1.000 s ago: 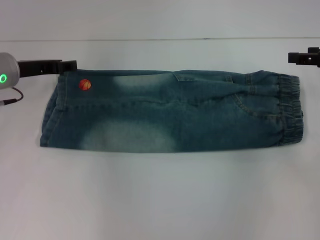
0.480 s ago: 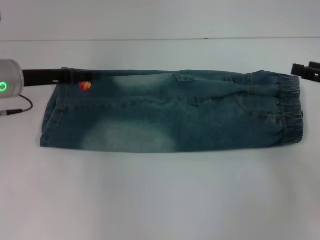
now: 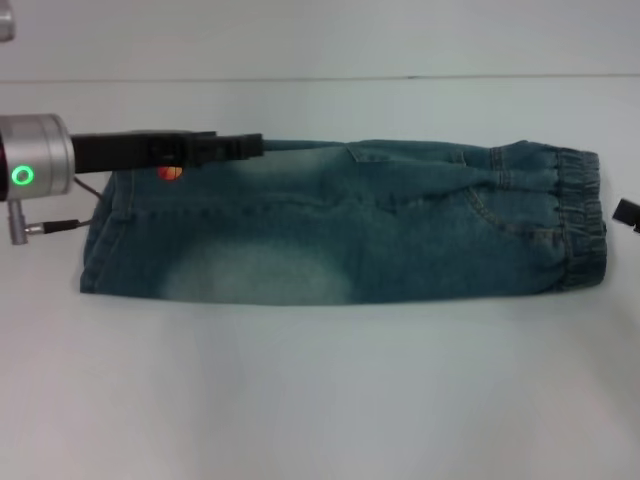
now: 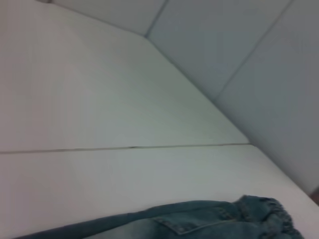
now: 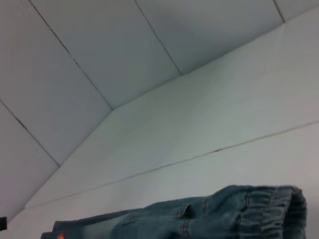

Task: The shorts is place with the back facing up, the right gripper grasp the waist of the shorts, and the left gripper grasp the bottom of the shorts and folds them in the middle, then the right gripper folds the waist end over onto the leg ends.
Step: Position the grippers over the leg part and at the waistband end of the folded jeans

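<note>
- On the white table (image 3: 320,400), in the middle of the head view, lie the faded blue denim shorts (image 3: 350,225), already doubled lengthwise into one long strip running left to right.
- The ruffled elastic waist (image 3: 582,215) sits at the right end; the flat stitched leg ends (image 3: 98,235) sit at the left end, beside the small orange basketball patch (image 3: 170,172).
- Judgement: the first fold appears done. The second fold, carrying the waist over onto the leg ends, is not yet done; the strip lies at full length.
- The black unlabelled left gripper (image 3: 250,145), on its silver cylinder wrist with green ring light (image 3: 35,168), reaches in from the left along the far edge of the shorts, its tip just over the far edge near the pale bleached patch.
- The left gripper is not grasping cloth, but whether it is clenched or released, I cannot tell; the left wrist view shows only the table and the far edge of the denim.
- The black right gripper (image 3: 627,214) shows only as a sliver at the right edge of the head view, just beside the waist and apart from it; it is holding nothing, but whether it is open or closed cannot be told.
- Judgement: the right gripper must next take hold of the waist end.
</note>
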Available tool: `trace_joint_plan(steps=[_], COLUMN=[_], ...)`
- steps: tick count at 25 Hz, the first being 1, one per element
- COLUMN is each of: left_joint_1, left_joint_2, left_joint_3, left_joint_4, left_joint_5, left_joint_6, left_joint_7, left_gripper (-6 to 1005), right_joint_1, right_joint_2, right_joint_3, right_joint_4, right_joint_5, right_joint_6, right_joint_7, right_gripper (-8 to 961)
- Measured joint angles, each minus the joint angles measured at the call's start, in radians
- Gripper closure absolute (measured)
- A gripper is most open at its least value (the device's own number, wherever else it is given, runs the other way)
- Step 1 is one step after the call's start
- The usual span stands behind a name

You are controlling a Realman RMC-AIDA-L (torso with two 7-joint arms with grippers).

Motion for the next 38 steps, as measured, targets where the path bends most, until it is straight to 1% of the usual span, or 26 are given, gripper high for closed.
trace_joint_plan(steps=[5,7,10,13,17,23,35,38], left_joint_1=[-0.01,-0.019,-0.027,-0.031,-0.031,-0.03,-0.039,-0.044], left_joint_2=[0.0,0.002,0.008,0.011,0.012,0.012,0.003,-0.001], left_joint_3=[0.056,0.082,0.107,0.118,0.122,0.122,0.122,0.122], left_joint_4=[-0.008,-0.008,-0.008,-0.007,-0.006,-0.006,-0.008,-0.009], left_joint_5=[-0.014,-0.015,-0.015,-0.015,-0.016,-0.015,-0.016,-0.016], left_joint_6=[0.002,0.003,0.007,0.009,0.009,0.007,0.001,-0.007], left_joint_7=[0.001,-0.005,-0.008,-0.007,-0.006,-0.007,-0.005,-0.004], left_gripper=[108,109,109,109,109,108,108,108], right_joint_1=[-0.012,-0.013,-0.013,-0.015,-0.021,-0.017,0.017,0.034], right_joint_2=[-0.003,-0.008,-0.021,-0.026,-0.027,-0.034,-0.04,-0.045], right_joint_3=[0.008,0.008,0.008,0.008,0.008,0.002,-0.001,-0.003], right_joint_4=[0.045,0.063,0.105,0.138,0.145,0.146,0.148,0.153], right_joint_5=[-0.013,-0.025,-0.038,-0.039,-0.039,-0.039,-0.084,-0.104], right_joint_6=[0.002,0.006,0.013,0.023,0.028,0.03,0.081,0.099], right_joint_7=[-0.022,-0.019,-0.018,-0.027,-0.029,-0.01,0.044,0.055], right_gripper=[197,199,201,204,208,213,225,227])
